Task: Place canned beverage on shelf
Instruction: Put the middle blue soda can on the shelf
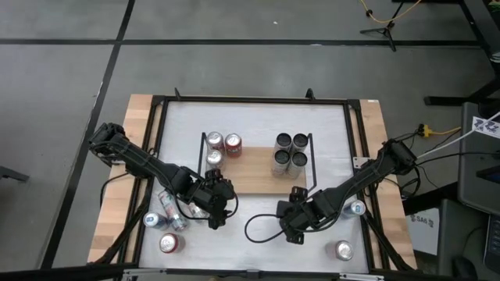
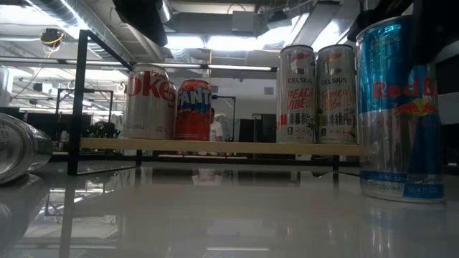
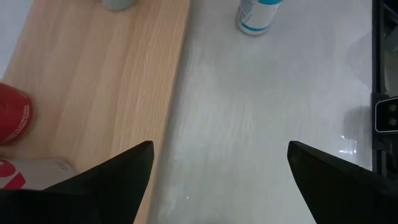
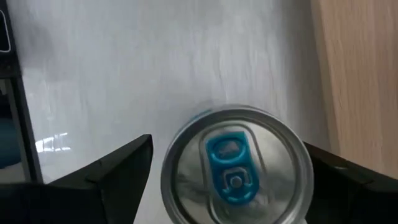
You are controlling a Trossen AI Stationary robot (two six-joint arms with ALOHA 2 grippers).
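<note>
Blue-and-silver Red Bull can (image 4: 236, 165): upright, long axis vertical, blue tab skyward, beside light-brown wooden shelf (image 1: 254, 173).
Right pincer (image 4: 230, 180): wide, straddling can.
Left pincer (image 3: 217, 180): wide, empty.

Light-brown wooden shelf (image 1: 254, 173), orange Fanta can (image 2: 193, 110), blue-silver Red Bull can (image 2: 399, 107)

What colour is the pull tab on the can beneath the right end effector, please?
Blue, on the can's silver top; the right wrist view shows it best.
</note>
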